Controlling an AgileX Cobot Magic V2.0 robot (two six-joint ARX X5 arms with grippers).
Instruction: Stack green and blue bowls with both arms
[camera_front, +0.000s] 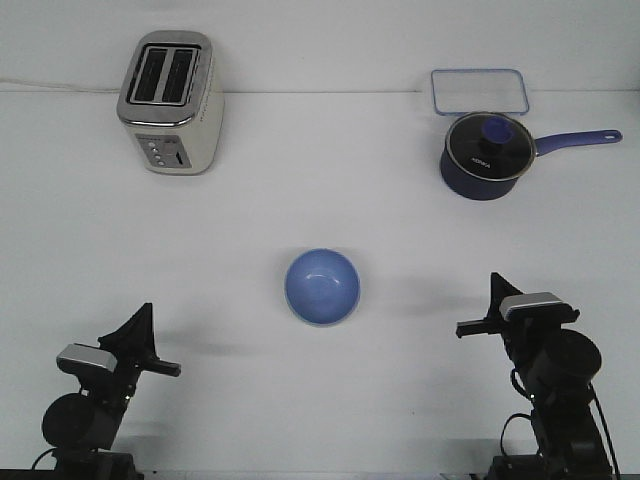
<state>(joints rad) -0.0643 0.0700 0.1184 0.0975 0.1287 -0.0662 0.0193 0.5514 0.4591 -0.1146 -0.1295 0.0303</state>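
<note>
A light periwinkle blue bowl (322, 287) sits upright on the white table, about midway between the two arms. No mint green bowl shows in this view. My left gripper (139, 318) is at the lower left, well to the left of the bowl. Its fingers come together in a point and hold nothing. My right gripper (495, 288) is at the lower right, well to the right of the bowl. It is also pointed, shut and empty. Both grippers are apart from the bowl.
A silver and cream toaster (168, 102) stands at the back left. A dark blue long-handled saucepan (484, 155) with a glass lid stands at the back right. A clear rectangular container (479, 91) lies just behind it.
</note>
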